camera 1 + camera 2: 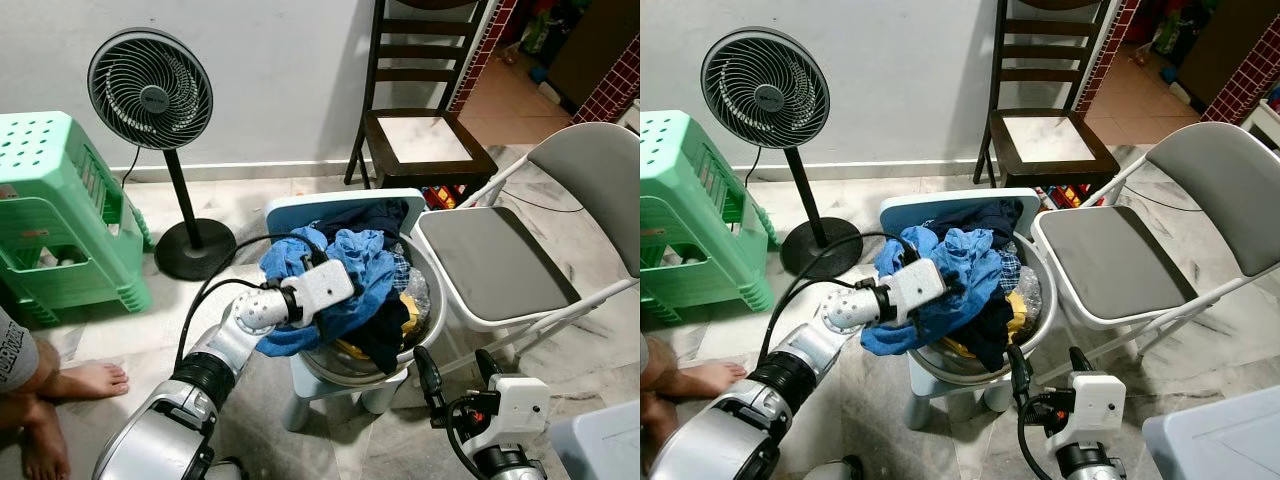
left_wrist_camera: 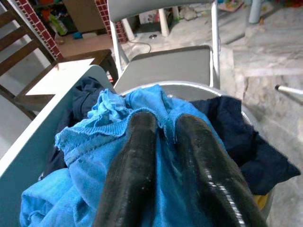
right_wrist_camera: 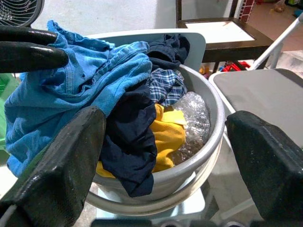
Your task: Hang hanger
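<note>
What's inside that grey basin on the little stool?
The grey basin holds a heap of laundry: a blue garment on top, dark navy cloth, a checked piece, something yellow and clear plastic. Whatever lies beneath is covered.

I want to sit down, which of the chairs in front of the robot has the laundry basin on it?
The small light blue chair holds the grey basin; wooden chair and folding chair don't.
</note>
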Tool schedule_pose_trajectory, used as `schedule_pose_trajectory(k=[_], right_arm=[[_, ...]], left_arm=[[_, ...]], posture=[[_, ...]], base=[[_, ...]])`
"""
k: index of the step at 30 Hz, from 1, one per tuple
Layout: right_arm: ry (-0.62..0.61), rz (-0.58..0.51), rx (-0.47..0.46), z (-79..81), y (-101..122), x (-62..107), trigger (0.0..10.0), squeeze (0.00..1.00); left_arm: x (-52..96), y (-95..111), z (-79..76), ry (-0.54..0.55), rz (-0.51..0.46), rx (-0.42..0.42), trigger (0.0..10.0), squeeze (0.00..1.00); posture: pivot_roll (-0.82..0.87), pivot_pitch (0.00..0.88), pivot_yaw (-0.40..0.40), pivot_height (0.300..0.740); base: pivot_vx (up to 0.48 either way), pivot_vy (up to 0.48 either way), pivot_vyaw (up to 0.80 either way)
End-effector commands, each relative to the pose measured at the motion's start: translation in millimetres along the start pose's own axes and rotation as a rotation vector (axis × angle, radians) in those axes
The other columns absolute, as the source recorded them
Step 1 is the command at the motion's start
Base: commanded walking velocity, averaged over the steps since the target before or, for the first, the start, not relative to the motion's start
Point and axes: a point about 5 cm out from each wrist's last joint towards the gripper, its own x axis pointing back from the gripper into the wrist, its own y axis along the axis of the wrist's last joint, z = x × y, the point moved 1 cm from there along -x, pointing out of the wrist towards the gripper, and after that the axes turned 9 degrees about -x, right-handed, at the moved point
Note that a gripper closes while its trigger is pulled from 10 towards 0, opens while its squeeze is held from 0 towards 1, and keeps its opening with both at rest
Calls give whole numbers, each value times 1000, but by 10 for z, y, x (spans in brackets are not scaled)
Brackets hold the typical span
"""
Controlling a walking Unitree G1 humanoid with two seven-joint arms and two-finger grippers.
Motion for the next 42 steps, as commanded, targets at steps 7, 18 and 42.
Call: schedule_pose_trajectory(k=[7,18,42], right_arm=[[-24,18,6,-50,-43,10,10000,0],[-33,20,4,-56,-66,25,10000,0],[-44,40,8,-72,-97,77,10000,0]], left_arm=[[3,213,55,-5,-133,-32,10000,1000],[274,230,352,215,-211,26,10000,1000],[665,-455,409,262,67,280,10000,1000]], posture=[[55,137,-123,740],[62,140,-115,740],[50,154,-121,740]], base=[[0,0,0],[0,0,0],[0,0,0]])
